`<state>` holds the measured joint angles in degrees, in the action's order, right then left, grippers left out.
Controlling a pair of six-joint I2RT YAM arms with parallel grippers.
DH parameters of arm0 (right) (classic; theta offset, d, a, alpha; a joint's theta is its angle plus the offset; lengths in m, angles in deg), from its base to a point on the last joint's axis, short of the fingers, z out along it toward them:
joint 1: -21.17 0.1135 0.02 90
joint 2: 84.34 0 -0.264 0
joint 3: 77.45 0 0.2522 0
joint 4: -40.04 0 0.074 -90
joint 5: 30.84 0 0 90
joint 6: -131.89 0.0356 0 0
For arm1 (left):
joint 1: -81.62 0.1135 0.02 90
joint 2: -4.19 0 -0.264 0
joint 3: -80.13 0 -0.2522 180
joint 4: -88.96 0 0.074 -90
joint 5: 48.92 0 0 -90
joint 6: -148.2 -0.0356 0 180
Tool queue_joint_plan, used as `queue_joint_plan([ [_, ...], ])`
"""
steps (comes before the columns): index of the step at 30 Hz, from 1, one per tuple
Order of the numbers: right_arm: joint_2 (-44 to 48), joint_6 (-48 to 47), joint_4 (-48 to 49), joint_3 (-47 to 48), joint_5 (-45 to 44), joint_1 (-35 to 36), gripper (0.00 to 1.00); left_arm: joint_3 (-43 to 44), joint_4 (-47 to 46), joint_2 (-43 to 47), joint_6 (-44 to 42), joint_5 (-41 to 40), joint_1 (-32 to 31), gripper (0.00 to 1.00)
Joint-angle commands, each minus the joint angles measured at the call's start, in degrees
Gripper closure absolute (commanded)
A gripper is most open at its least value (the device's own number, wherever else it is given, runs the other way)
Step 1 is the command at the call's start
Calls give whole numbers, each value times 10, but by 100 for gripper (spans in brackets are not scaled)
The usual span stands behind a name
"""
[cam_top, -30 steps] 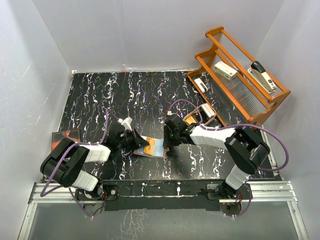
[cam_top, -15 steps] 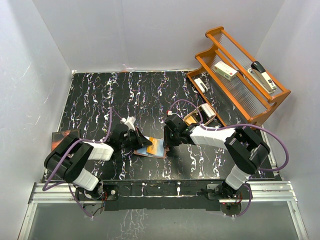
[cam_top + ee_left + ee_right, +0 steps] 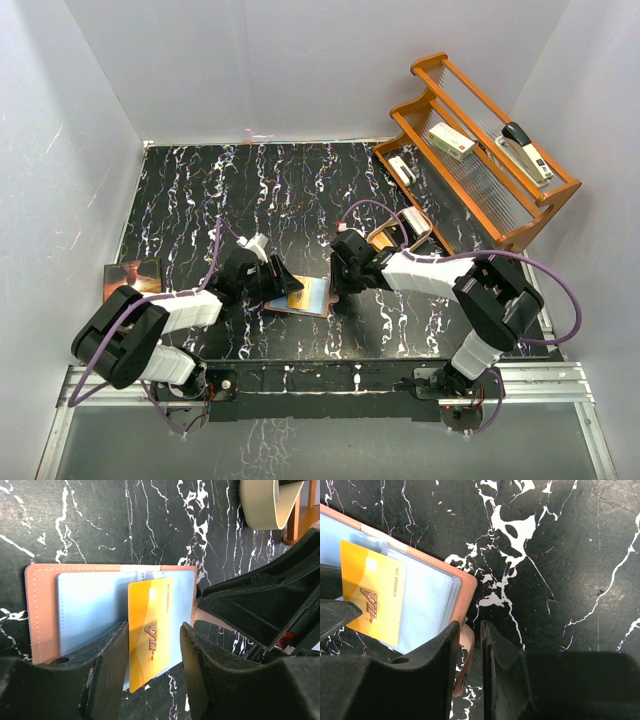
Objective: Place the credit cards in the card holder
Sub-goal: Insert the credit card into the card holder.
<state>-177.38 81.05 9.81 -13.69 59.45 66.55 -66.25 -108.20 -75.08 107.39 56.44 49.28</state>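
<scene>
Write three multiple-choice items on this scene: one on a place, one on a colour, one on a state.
1. Where is the orange-gold plastic card marked VIP?
A. On the open reddish-brown leather card holder
B. Hanging in the air
C. Under the holder

2. What colour is the table top?
A. Plain white
B. Black with white veins
C. Green

3. What state is the right tool in?
A. Wide open
B. Out of view
C. Slightly open around the holder's snap tab

Answers:
1 A, the left wrist view shows the card lying over the holder's clear pockets.
2 B, every view shows marbled black with white streaks.
3 C, the right wrist view shows the tab loose between its fingers.
</scene>
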Motion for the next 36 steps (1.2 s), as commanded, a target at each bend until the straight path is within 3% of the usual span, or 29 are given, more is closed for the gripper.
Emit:
queue_joint_plan([
  [1, 26, 5, 0, -6, -13, 3, 79, 15, 52, 22, -26, -25, 0, 59],
  [12, 19, 13, 32, -30, 5, 3, 86, 16, 27, 12, -23, -9, -6, 76],
  [17, 4, 14, 44, -30, 10, 3, 87, 14, 13, -7, -19, -8, -13, 78],
  [26, -3, 10, 57, -34, 12, 5, 89, 30, -7, -30, -19, -4, -33, 70],
  [32, -4, -3, 58, -34, 6, 5, 91, 42, 51, 5, -38, -43, -33, 56],
  [36, -4, -7, 53, -29, 4, 5, 91, 38, 74, 31, -42, -60, -34, 54],
])
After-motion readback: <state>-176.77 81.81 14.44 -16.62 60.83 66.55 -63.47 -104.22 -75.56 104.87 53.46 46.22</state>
